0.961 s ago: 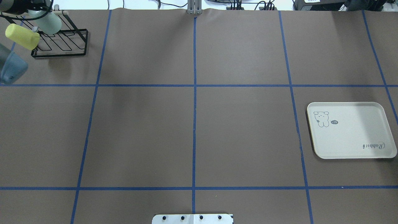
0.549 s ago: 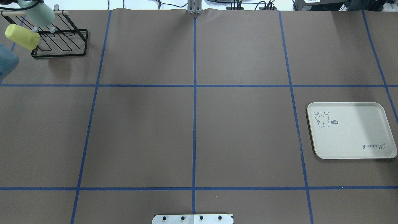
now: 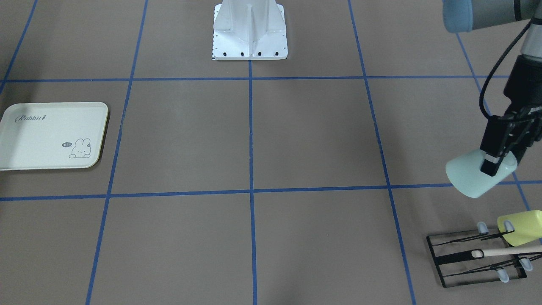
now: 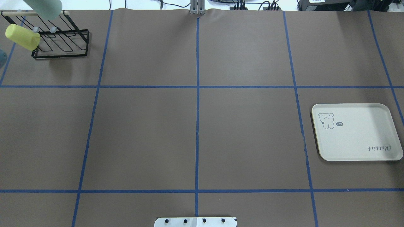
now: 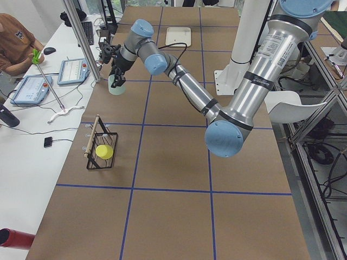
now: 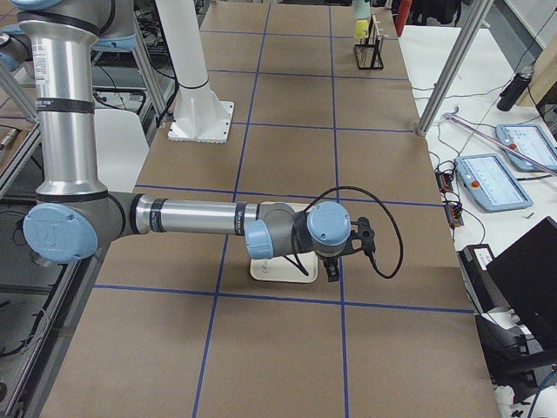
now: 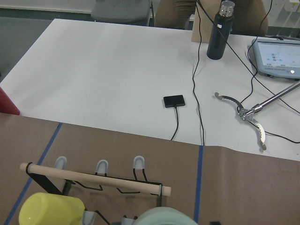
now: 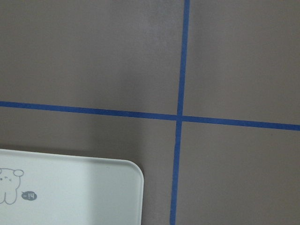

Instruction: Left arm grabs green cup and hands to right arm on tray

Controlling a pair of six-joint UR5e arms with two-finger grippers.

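The green cup (image 3: 468, 180) is pale mint and hangs tilted in my left gripper (image 3: 501, 163), which is shut on its wall, above the table beside the black wire rack (image 3: 465, 256). The cup shows at the top left edge of the overhead view (image 4: 44, 8), in the exterior left view (image 5: 115, 86), and as a rim in the left wrist view (image 7: 164, 218). The cream tray (image 4: 356, 135) with bunny drawing lies at the right (image 3: 51, 135). My right gripper (image 6: 333, 266) hovers by the tray's edge (image 8: 70, 192); it is open.
A yellow-green cup (image 3: 523, 226) sits on a peg of the rack (image 4: 63, 41), seen too in the left wrist view (image 7: 51, 211). Operators' white desk with tablets, cables and a dark bottle (image 7: 219, 30) lies beyond the table's far edge.
The left gripper has lifted the green cup off the rack and carried it up and away, toward the overhead view's top edge. The left arm's elbow has slid out at the left.
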